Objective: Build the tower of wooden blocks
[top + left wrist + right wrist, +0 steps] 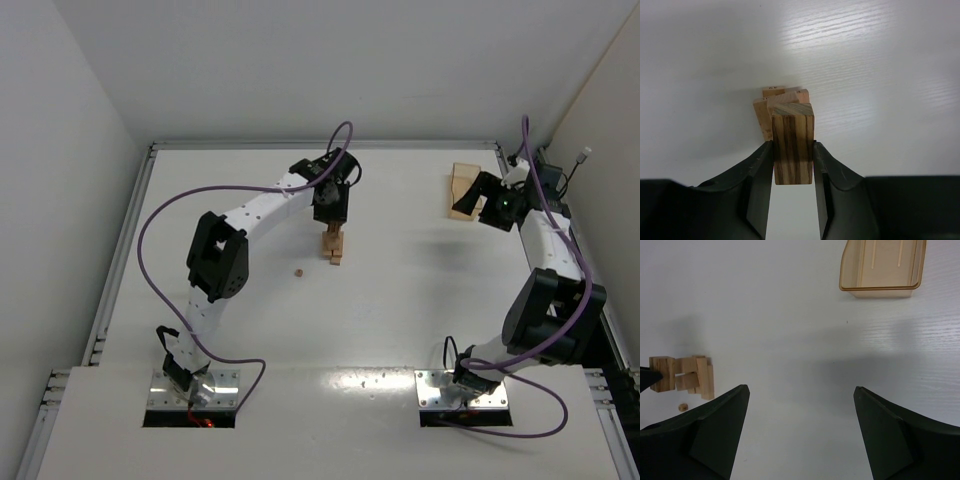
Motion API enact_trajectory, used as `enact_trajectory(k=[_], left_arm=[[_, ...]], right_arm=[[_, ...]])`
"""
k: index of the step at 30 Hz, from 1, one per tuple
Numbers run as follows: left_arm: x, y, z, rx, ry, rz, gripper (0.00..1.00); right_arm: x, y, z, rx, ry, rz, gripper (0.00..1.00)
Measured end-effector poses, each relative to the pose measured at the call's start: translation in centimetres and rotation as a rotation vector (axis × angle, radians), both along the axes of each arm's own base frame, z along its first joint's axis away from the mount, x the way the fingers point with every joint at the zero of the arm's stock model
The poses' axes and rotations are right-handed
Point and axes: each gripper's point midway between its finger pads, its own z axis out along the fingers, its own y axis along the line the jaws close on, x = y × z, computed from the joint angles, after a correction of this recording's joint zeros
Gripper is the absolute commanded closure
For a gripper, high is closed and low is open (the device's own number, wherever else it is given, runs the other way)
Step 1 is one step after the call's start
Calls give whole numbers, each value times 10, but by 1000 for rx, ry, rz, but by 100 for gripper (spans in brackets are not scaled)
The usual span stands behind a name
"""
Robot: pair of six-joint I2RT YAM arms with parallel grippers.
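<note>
The wood block tower (333, 246) is a small stack of light-tan blocks at the table's middle. My left gripper (330, 214) is right over it. In the left wrist view the left gripper (793, 151) is shut on a dark-striped wooden block (793, 140), held over the lighter blocks (771, 110) of the stack. I cannot tell whether it rests on them. The stack also shows in the right wrist view (692, 376). My right gripper (492, 206) is open and empty in the right wrist view (800, 390), well to the right of the tower.
A shallow light-tan plastic tray (463, 190) lies at the back right, just beyond my right gripper; it looks empty in the right wrist view (882, 265). A small brown peg (296, 271) lies on the table left of the tower.
</note>
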Motion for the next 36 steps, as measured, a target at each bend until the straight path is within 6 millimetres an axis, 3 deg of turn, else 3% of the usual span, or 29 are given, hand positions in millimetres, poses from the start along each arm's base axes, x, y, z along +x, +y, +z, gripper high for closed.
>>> enact_trajectory(k=[11,14,19,23,28,33,36], left_arm=[[-2,0,-3,-1,9,-3,100],[-4,1,-7,2,20,-6,92],[-6,0,-8,-2,27,-10,91],[-8,0,-11,-1,36,-13,77],[-8,0,-12,-3,40,-15,70],[-9,-1,-15,-6,48,-17,52],[-9,-2,-15,-7,49,-20,49]], right_arm=[[0,0,-4,4,10,0,17],[0,0,-6,6,15,0,17],[0,0,-6,6,15,0,17],[0,0,-6,6,15,0,17],[1,1,-6,10,15,3,17],[1,1,-9,13,23,4,17],[1,1,-10,14,25,4,17]])
